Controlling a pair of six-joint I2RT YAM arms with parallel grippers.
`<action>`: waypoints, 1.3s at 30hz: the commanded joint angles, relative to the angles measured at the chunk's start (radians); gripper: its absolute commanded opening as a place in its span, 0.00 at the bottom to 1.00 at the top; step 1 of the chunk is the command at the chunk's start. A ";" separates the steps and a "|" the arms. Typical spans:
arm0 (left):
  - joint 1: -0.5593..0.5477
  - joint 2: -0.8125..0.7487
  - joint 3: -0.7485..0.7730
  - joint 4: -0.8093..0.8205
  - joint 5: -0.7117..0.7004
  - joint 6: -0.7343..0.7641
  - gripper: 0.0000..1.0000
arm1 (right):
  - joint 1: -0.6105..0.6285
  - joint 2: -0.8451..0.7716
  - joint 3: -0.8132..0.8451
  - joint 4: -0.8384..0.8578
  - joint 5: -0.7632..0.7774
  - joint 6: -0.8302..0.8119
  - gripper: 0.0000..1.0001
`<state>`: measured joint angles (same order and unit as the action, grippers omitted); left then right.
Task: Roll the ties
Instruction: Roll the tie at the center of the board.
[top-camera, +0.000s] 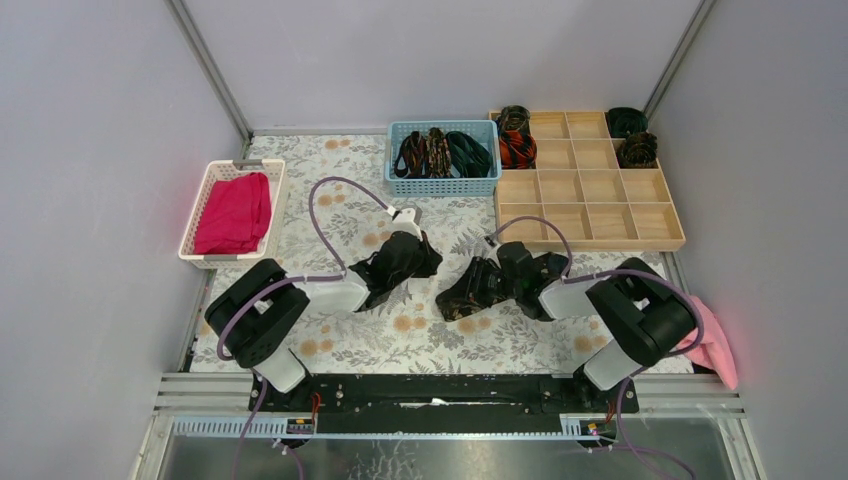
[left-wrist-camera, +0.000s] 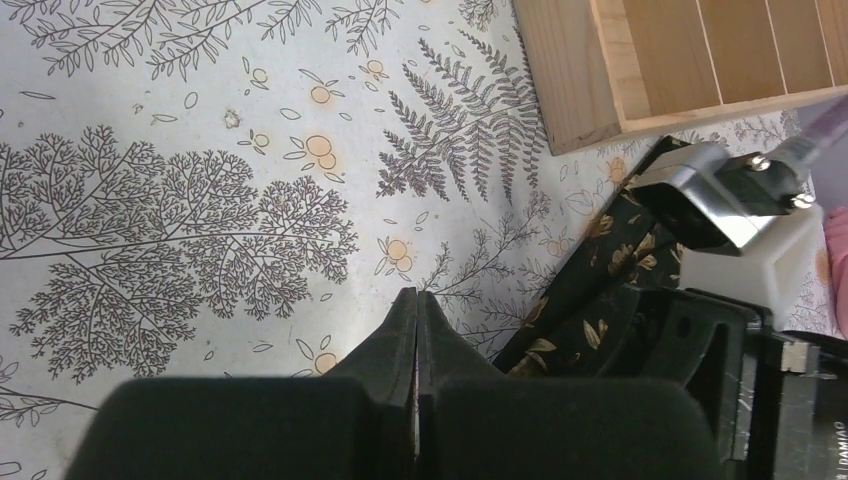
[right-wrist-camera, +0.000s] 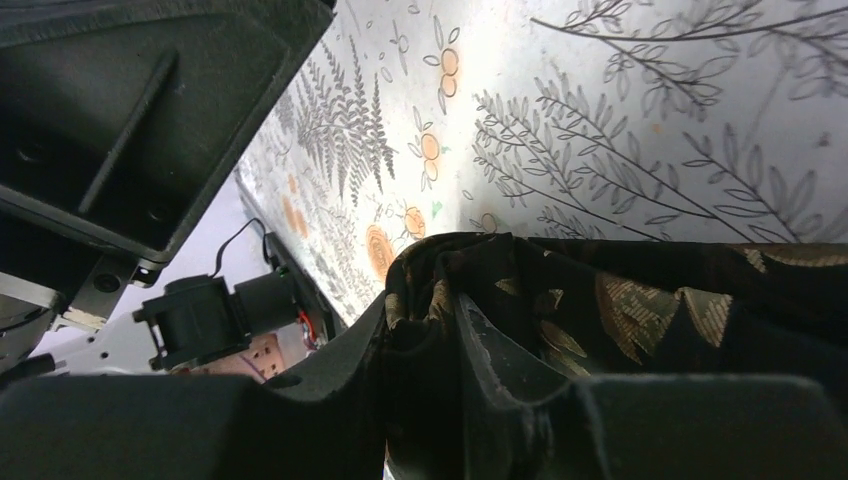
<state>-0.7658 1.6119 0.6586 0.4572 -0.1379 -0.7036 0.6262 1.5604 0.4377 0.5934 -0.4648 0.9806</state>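
Far left, a white basket (top-camera: 214, 178) holds a magenta cloth (top-camera: 235, 212), no part of the job. Left gripper (top-camera: 425, 262) hangs low over the floral table cover (top-camera: 350, 345), jaws pressed together on nothing; its wrist view shows bare cover under the closed fingers (left-wrist-camera: 400, 335). Behind it, the blue basket (top-camera: 443, 186) holds several loose ties (top-camera: 440, 152) not yet rolled. At mid-table lies the black gold-leaf tie (top-camera: 462, 297), bunched, not a tidy coil; right gripper (top-camera: 492, 280) is clamped on its fabric, the cloth pinched between the pads in the wrist view. Further right, the wooden tray (top-camera: 590, 243) has four finished coils (top-camera: 517, 150), two in its left column and two in its right, the other compartments empty. Pink towel (top-camera: 715, 345) at the far right edge. Judgement: about midway through the job, with one tie in hand and the basket's ties waiting.
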 joint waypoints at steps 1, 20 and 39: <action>-0.003 0.000 0.000 0.055 -0.014 0.027 0.00 | -0.013 0.074 -0.031 0.180 -0.097 0.075 0.29; -0.042 0.097 0.031 0.083 0.023 0.010 0.00 | -0.033 -0.085 0.077 -0.363 0.146 -0.213 0.55; -0.065 0.201 0.095 0.072 0.034 0.026 0.00 | -0.034 -0.276 0.141 -0.652 0.309 -0.334 0.79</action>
<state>-0.8204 1.7782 0.7261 0.4835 -0.1108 -0.6998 0.5972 1.3407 0.5251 0.0994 -0.2611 0.7097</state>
